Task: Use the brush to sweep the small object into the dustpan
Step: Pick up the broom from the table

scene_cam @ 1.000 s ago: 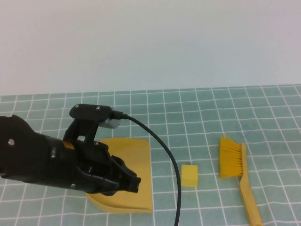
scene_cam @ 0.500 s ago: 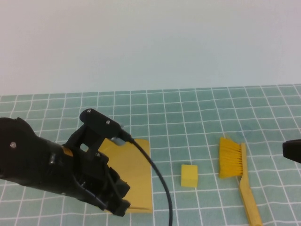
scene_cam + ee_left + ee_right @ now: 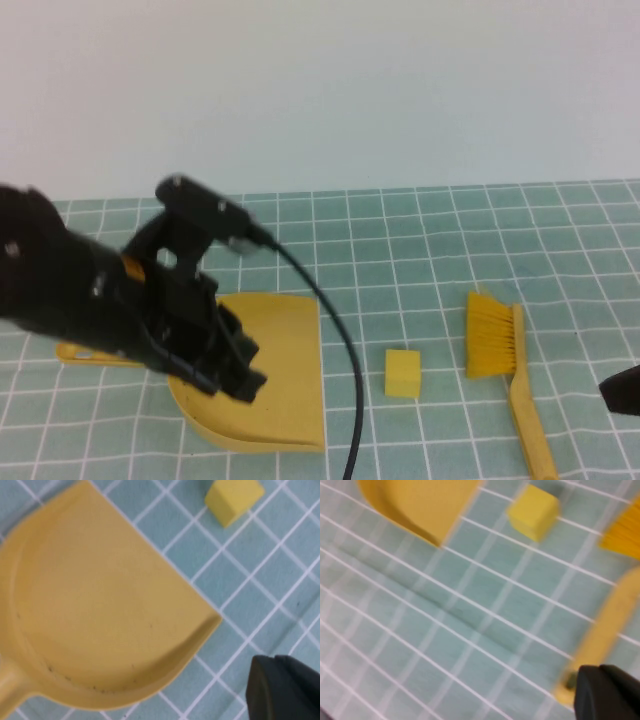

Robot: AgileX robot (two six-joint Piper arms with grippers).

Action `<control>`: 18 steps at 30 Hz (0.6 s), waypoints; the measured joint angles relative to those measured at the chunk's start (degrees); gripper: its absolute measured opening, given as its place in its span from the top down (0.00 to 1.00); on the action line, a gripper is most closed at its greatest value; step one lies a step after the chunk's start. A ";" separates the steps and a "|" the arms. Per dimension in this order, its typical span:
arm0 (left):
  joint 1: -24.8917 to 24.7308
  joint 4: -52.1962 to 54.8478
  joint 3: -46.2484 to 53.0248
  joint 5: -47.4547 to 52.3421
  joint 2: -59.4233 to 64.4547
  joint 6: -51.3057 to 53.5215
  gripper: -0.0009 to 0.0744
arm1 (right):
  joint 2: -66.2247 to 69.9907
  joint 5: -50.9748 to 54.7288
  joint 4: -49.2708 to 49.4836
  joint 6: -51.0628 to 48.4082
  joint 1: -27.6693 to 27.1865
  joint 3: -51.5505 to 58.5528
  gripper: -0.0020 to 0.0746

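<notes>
A yellow dustpan (image 3: 285,345) lies on the green checked cloth, its handle (image 3: 85,352) pointing left. A small yellow cube (image 3: 403,372) sits just right of the pan's mouth. A yellow brush (image 3: 495,340) lies right of the cube, its handle running toward the near edge. My left gripper (image 3: 235,375) hovers over the dustpan's left part, holding nothing. Its wrist view shows the dustpan (image 3: 100,605) and the cube (image 3: 234,497). My right gripper (image 3: 622,390) shows at the right edge, right of the brush. Its wrist view shows the brush handle (image 3: 600,635), the cube (image 3: 532,512) and the dustpan (image 3: 415,500).
The left arm's black cable (image 3: 345,340) hangs between the dustpan and the cube. A plain white wall (image 3: 320,90) stands behind the cloth.
My left arm has lifted and moved back and left, uncovering the dustpan's handle. My right gripper has come into view at the right edge and now sits lower there.
</notes>
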 joint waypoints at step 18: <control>0.00 1.44 -10.36 11.46 7.57 -5.66 0.99 | 3.94 6.12 -29.33 37.77 16.62 -14.65 0.97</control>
